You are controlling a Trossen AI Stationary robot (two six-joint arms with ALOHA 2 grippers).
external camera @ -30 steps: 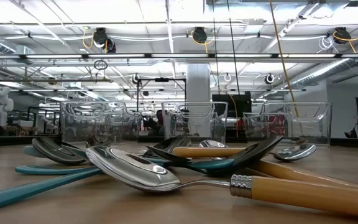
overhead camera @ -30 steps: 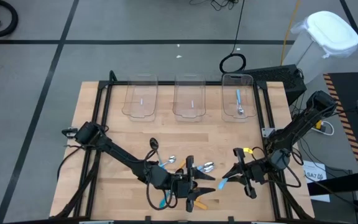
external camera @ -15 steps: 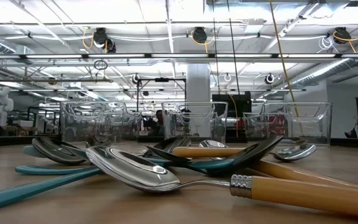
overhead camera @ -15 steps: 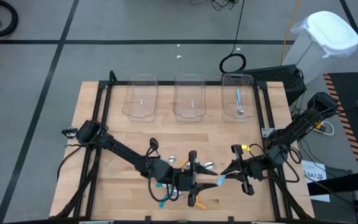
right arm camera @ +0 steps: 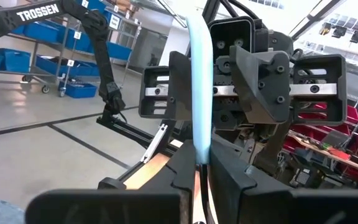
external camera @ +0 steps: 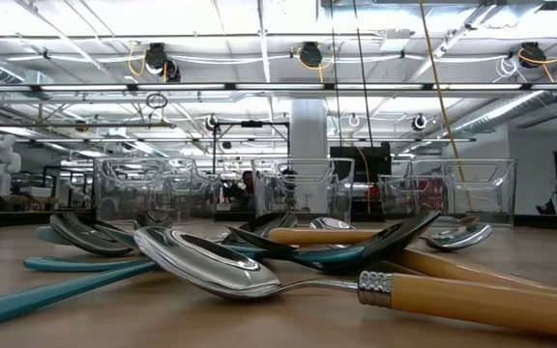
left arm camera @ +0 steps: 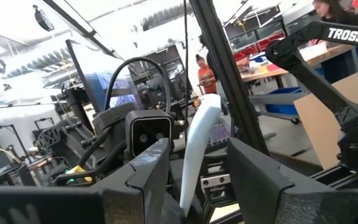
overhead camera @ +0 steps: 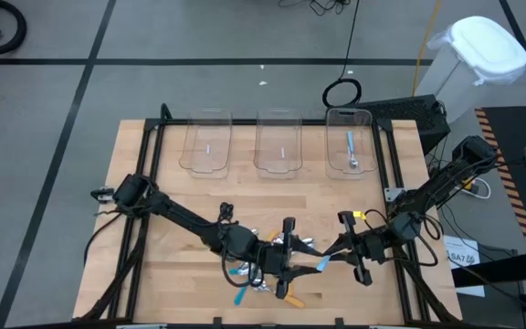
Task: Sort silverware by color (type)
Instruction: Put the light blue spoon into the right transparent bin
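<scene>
We saw the right gripper clamped nearly closed on a light-blue spoon handle at the table's five o'clock. The left gripper, half open, straddled that handle without squeezing it.

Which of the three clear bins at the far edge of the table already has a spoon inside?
The right bin: a light-blue-handled spoon lies in it. The middle bin and left bin hold no spoon.

Grey floor with dark lines, white lidded bin, ceiling lights overhead.
</scene>
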